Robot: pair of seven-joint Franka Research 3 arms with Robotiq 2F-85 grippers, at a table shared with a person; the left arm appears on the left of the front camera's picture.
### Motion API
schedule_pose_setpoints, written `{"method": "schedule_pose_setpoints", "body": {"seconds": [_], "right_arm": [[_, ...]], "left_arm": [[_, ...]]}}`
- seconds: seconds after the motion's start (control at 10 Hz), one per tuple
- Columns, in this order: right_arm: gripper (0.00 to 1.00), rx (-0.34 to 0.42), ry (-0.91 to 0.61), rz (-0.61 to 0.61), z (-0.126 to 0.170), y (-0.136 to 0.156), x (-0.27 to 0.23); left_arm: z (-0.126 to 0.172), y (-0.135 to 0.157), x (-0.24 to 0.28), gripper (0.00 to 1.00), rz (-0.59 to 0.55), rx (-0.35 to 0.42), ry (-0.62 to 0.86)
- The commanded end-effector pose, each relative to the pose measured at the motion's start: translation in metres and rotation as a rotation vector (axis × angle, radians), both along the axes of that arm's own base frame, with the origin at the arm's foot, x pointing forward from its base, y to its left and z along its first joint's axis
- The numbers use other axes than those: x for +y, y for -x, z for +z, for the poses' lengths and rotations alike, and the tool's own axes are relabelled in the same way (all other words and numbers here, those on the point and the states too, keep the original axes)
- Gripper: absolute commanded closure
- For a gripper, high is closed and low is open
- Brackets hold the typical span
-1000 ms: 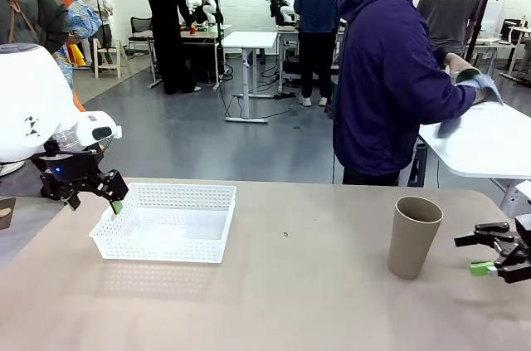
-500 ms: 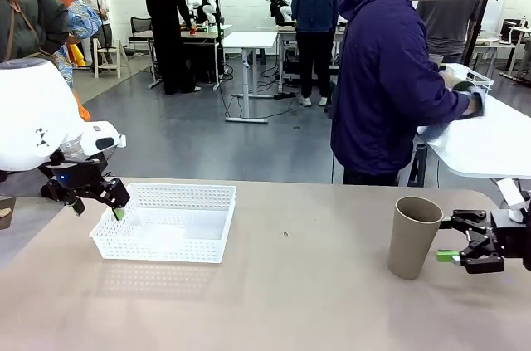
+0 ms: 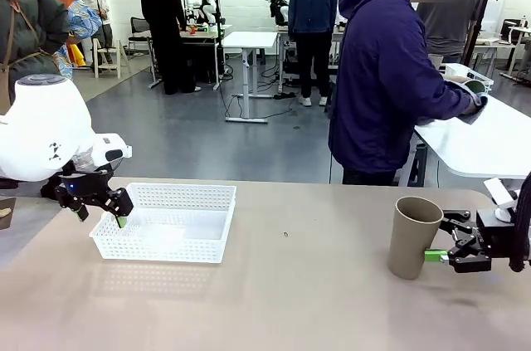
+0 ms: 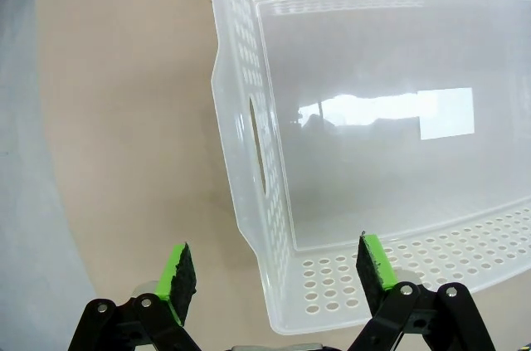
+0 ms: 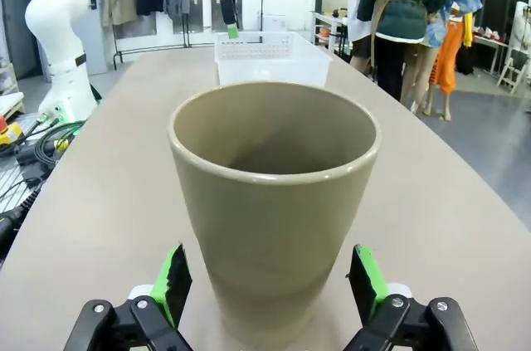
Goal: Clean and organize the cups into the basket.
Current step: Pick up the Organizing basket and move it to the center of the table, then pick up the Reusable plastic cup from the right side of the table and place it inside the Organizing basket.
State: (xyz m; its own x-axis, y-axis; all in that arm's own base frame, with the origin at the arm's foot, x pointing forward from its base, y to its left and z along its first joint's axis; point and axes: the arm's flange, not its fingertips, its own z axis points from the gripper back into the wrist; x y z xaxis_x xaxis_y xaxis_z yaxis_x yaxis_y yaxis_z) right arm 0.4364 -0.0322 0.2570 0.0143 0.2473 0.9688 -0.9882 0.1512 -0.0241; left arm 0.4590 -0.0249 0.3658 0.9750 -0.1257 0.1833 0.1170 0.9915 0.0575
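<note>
One tan paper cup (image 3: 413, 236) is getting bracketed by the incoming, spread right claw (image 3: 444, 239), inviting a pinch; the spread left claw (image 3: 99, 216) is hovering at the basket (image 3: 158, 248).

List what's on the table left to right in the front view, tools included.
left tool, open at the basket's left end → basket → cup, upright → right tool, open at the cup's right side
</note>
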Motion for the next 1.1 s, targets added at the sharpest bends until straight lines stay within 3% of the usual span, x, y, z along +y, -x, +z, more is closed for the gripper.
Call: {"method": "schedule_pose_setpoints", "body": {"seconds": [0.0,0.6,0.7,0.8,0.9,1.0], "right_arm": [[0.0,0.022,-0.029,0.016,-0.007,-0.013,0.012],[0.0,0.033,-0.052,0.082,-0.017,-0.022,0.037],[0.41,0.024,-0.059,0.1,-0.018,-0.021,0.036],[0.58,0.023,-0.056,0.109,-0.018,-0.021,0.036],[0.99,0.022,-0.055,0.106,-0.019,-0.021,0.035],[1.0,0.022,-0.055,0.106,-0.019,-0.02,0.035]], "left_arm": [[-0.008,-0.008,-0.005,0.0,0.018,-0.008,-0.035],[-0.019,-0.01,-0.013,0.0,0.008,0.023,-0.003],[-0.019,-0.011,-0.013,0.0,0.001,0.021,0.01],[-0.019,-0.011,-0.014,0.0,0.006,0.025,0.021],[-0.019,-0.011,-0.013,0.6,-0.01,0.026,0.029],[-0.018,-0.011,-0.013,0.6,-0.013,0.027,0.028]]}}
